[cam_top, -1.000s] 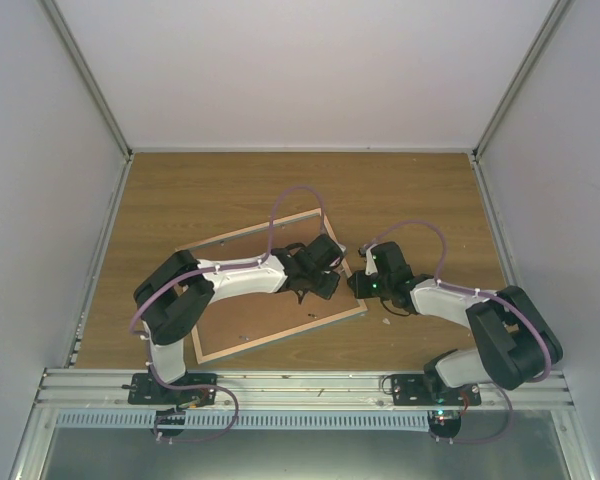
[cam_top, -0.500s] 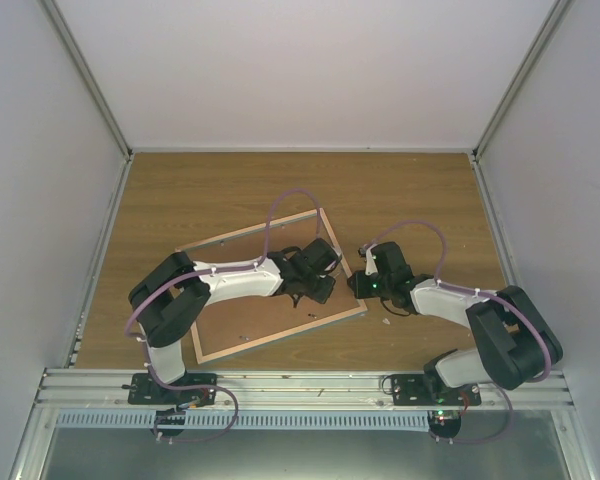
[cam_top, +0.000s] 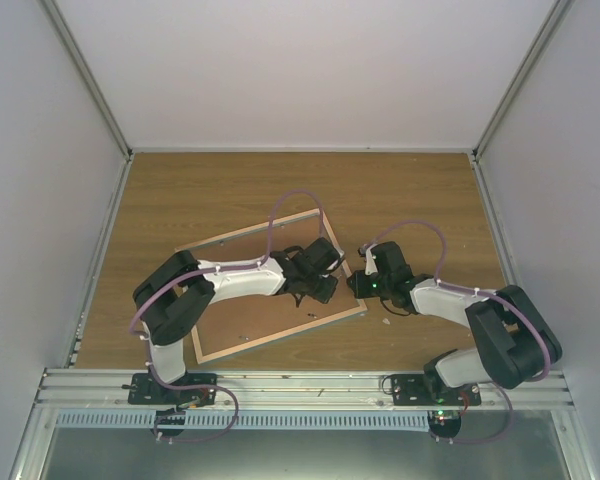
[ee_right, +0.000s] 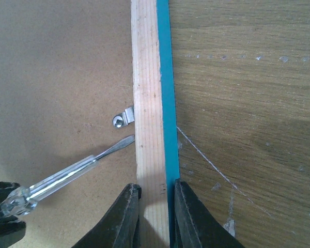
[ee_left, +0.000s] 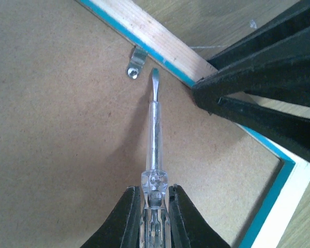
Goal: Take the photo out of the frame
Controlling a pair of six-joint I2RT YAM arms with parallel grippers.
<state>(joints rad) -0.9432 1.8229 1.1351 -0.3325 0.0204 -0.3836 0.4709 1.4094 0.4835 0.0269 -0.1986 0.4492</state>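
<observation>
The wooden table [cam_top: 180, 190] carries the frame [cam_top: 242, 322]. It lies flat near the middle of the table, a little toward my side, with its back upward. Its long axis goes from left to right, and the right end is turned somewhat away from my bases. Inside the pale wood edging sits the brown fibreboard panel [ee_left: 57, 144], which fills the opening fully. Thin turquoise shows on the side walls of the edging. The photo I cannot see, because the panel covers everything inside the frame.

My right claw [ee_right: 155, 206] is at the right short side of the frame. Its two fingers stand one on each side of the edging, one over the panel and one on the table side, and they pinch this rail between them. My left claw [ee_left: 155, 195] reaches over the panel from the left and is pressed together on the clear handle of a screwdriver [ee_left: 154, 134]. The shaft points toward that same right side, and its flat tip is just beside a small metal clip [ee_right: 122, 120]. This clip sits at the edging and reaches over the panel. Whether the tip touches the panel, I cannot tell.
</observation>
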